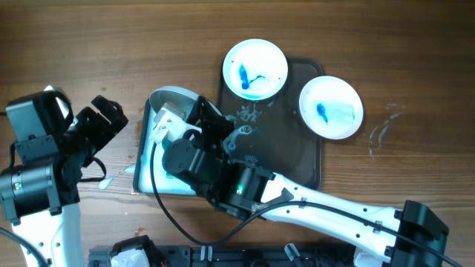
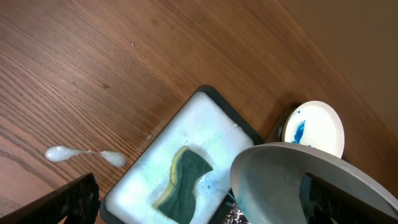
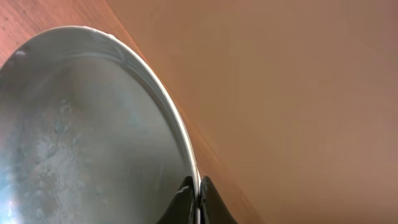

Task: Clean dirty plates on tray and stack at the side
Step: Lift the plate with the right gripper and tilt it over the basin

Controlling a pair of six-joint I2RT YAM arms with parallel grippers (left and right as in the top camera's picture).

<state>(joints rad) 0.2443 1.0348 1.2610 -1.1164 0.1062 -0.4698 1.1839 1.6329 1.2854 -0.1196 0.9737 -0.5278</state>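
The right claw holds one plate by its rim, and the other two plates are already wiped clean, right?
Not clean: the overhead view shows blue smears on both, the upper plate and the right-hand plate. The right claw does pinch the third plate by its rim.

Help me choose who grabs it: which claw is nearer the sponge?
Right. The right claw, gripping a plate, is over the white tray holding the sponge; the left claw hangs open beyond its left edge.
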